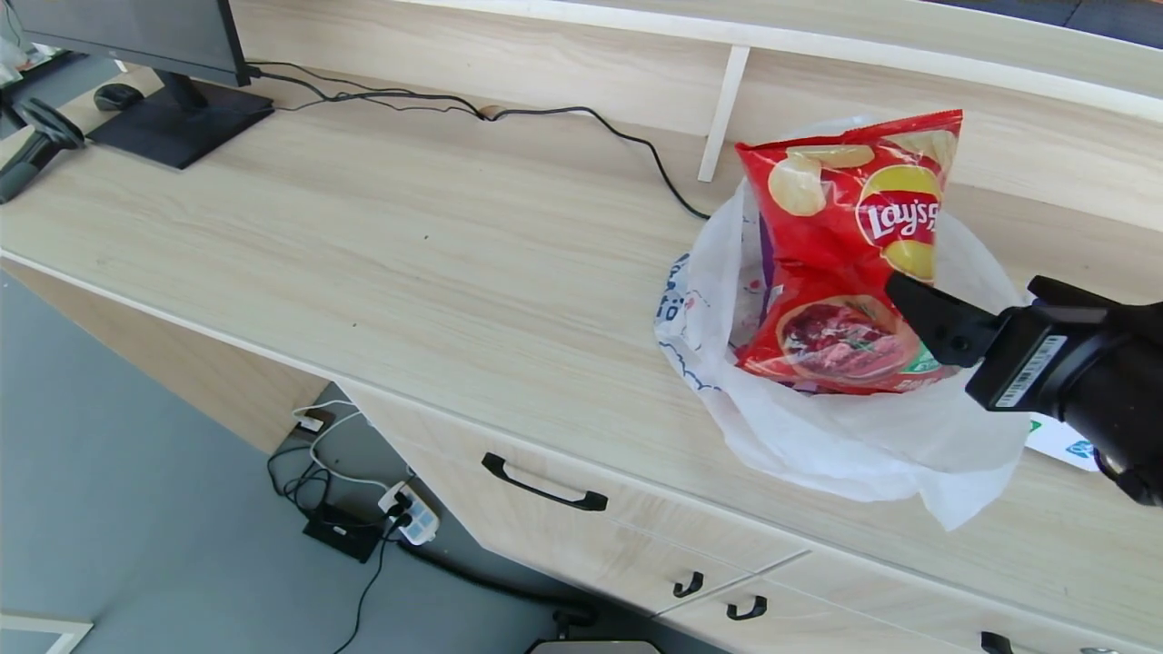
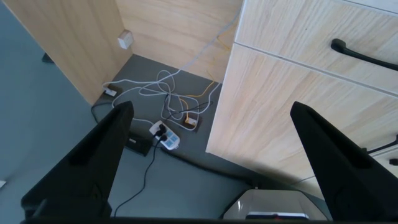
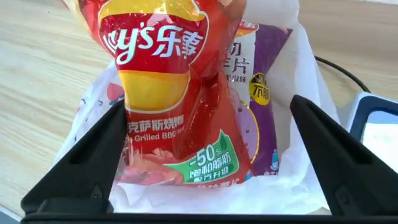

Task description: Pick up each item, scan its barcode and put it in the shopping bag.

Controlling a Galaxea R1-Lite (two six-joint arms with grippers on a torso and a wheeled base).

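Two grippers, and neither is clamped on anything. The left gripper [image 2: 211,107] hangs low beside the cabinet [image 2: 273,106], fingers spread wide with nothing in them. It's aimed at the floor, where a white power strip [image 2: 166,138] sits in a tangle of cables.

Up on the counter [image 1: 409,263], near the front edge, is the white shopping bag [image 1: 845,445]. A red chip bag [image 1: 849,254] stands upright in it, top half poking out over the rim. The right gripper [image 3: 208,102] is right at the bag's mouth, released, with the chip bag sitting between its wide-apart fingers. A purple packet [image 3: 264,112] is tucked in just behind the red one.

Further back, a black cable [image 1: 545,113] snakes across to the monitor [image 1: 136,27] in the far left corner. A handheld scanner [image 1: 36,136] and a mouse [image 1: 116,95] sit next to it.
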